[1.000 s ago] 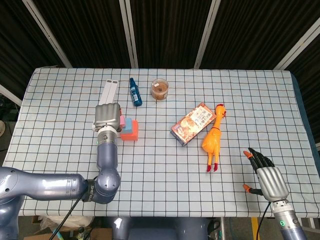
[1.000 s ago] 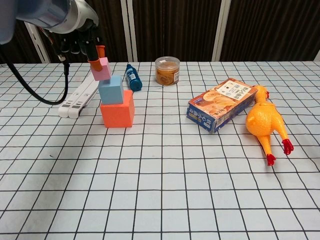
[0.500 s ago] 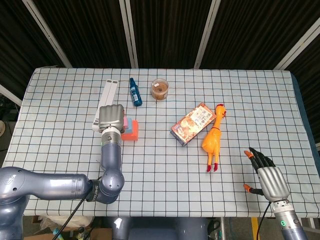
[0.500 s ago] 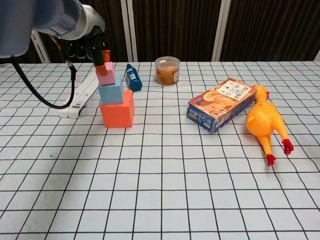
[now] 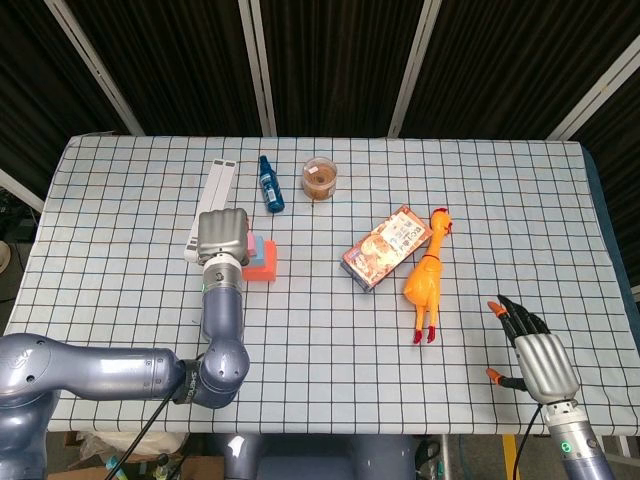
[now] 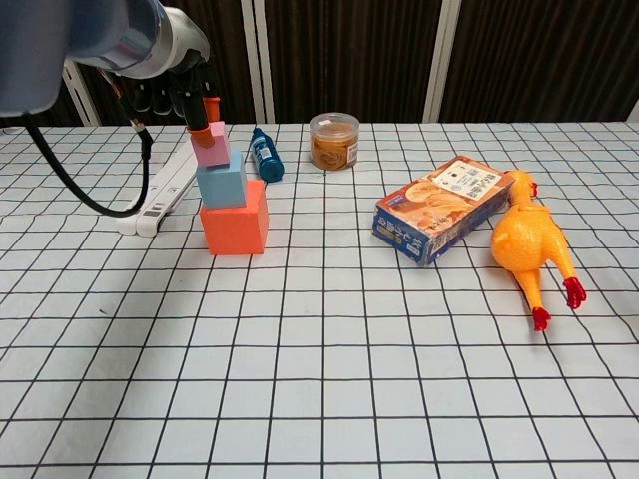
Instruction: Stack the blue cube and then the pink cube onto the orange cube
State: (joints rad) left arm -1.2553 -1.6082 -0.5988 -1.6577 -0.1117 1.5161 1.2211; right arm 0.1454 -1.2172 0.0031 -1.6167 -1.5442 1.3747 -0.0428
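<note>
The orange cube (image 6: 235, 218) stands on the table left of centre, with the blue cube (image 6: 222, 180) on top of it. The pink cube (image 6: 210, 146) sits on the blue cube, slightly tilted and offset to the left. My left hand (image 6: 178, 80) reaches down from above and pinches the pink cube at its top with its orange fingertips (image 6: 201, 127). In the head view my left hand (image 5: 222, 236) covers most of the stack; only edges of the pink and blue cubes (image 5: 258, 247) and much of the orange cube (image 5: 263, 267) show. My right hand (image 5: 535, 352) rests open near the table's front right edge.
A blue bottle (image 6: 267, 155) lies just behind the stack, and a white folded stand (image 6: 160, 195) lies to its left. Further right are a round jar (image 6: 333, 141), a snack box (image 6: 451, 208) and a rubber chicken (image 6: 529, 242).
My left hand has carried the pink cube a little to the right and down onto the blue cube. It has hardly moved in the last half second. The right hand is still.
</note>
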